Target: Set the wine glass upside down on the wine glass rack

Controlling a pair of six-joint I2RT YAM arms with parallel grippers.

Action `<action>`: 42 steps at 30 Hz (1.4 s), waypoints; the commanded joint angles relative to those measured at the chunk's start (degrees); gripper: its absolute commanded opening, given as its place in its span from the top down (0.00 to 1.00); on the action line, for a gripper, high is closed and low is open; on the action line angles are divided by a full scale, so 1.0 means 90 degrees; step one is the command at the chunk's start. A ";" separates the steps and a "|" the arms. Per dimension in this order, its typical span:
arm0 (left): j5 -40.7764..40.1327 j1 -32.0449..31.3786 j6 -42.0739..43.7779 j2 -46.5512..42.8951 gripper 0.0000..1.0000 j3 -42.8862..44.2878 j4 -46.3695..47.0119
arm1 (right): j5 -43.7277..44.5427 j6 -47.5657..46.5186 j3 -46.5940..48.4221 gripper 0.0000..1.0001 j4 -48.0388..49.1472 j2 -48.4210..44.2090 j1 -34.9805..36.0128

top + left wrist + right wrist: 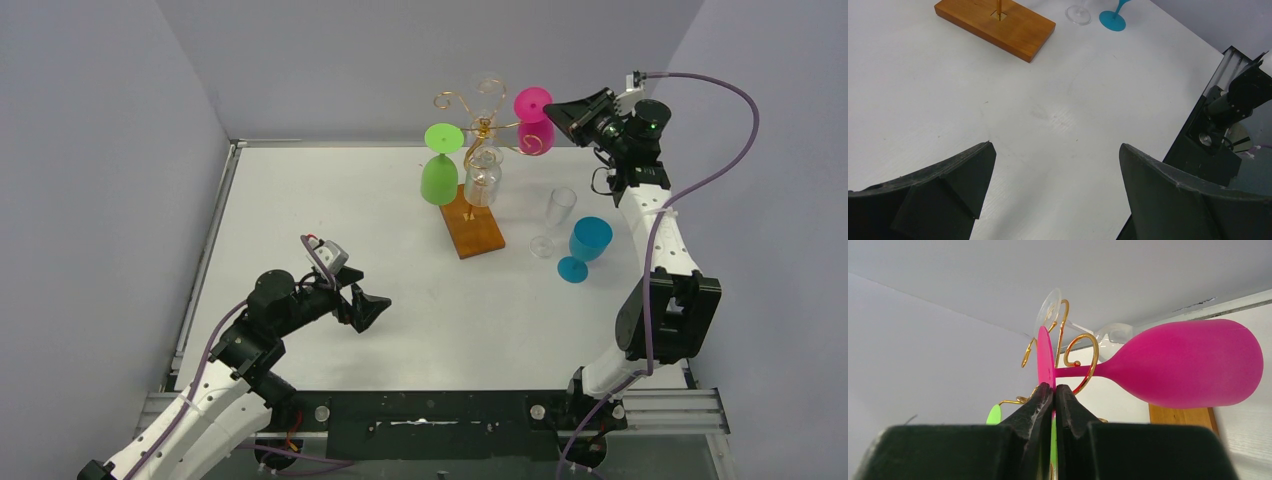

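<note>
Lab test cell, not a home. My left arm and right arm bolt beside aluminium rails at the near edge of a bare white table. Plain grey panels wall it left, far and right. Purple cables trail off me.

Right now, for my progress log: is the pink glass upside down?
Upside down: the pink glass shows foot on top, bowl below, stem inside a curl of the rack; the right claw grips its foot.
</note>
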 commanded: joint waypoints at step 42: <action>0.0144 0.0008 0.0133 -0.0025 0.02 0.0030 0.0241 | 0.0159 0.0129 0.1119 0.79 0.0145 0.0849 0.0092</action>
